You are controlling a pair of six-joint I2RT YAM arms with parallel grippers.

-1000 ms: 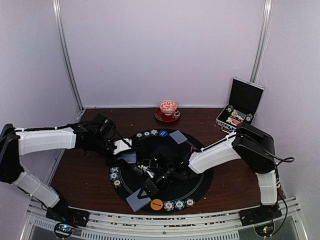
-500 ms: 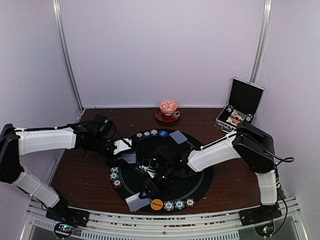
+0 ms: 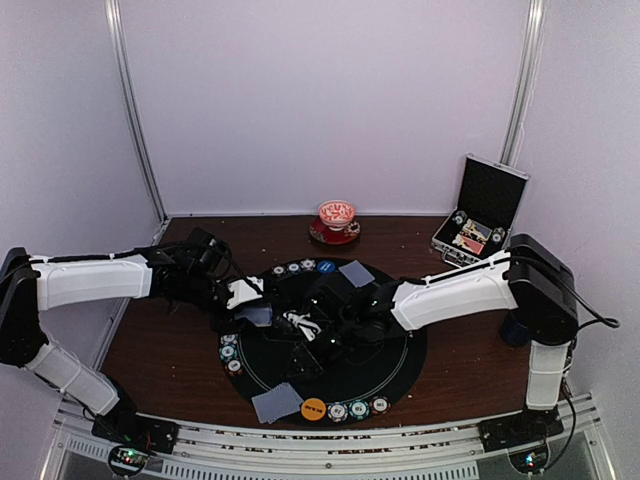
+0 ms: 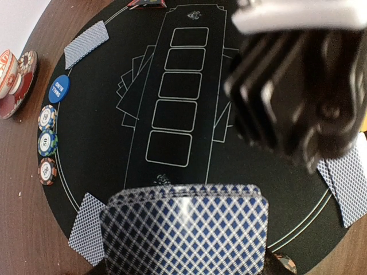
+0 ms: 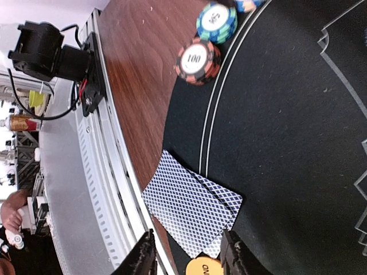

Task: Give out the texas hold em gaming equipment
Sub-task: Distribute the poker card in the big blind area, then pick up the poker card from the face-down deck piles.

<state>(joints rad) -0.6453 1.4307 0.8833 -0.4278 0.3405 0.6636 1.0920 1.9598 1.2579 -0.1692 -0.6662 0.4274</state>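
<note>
My left gripper [image 3: 254, 312] hovers over the left side of the round black mat [image 3: 400, 360], shut on a deck of blue-backed playing cards [image 4: 183, 229] that hides its fingers. My right gripper [image 5: 188, 258] is open above two overlapping cards [image 5: 192, 209] lying at the mat's near edge, also seen from above [image 3: 278, 402]. An orange disc [image 3: 313, 408] lies just right of them. A single card [image 3: 355, 273] and a blue disc [image 3: 325, 266] lie at the far side. Striped chips sit in rows at the left [image 3: 229, 351], far [image 3: 293, 267] and near [image 3: 358, 408] rims.
An open silver-edged case [image 3: 478, 215] stands at the back right. A red patterned cup on a saucer [image 3: 337, 215] sits at the back centre. The metal rail [image 5: 86, 189] runs along the table's near edge, close to the dealt cards. The right arm [image 4: 298, 97] spans the mat's middle.
My right gripper opened and left the card on the pile at the mat's near edge, then drew back toward the mat's middle. The left arm stayed still with its deck.
</note>
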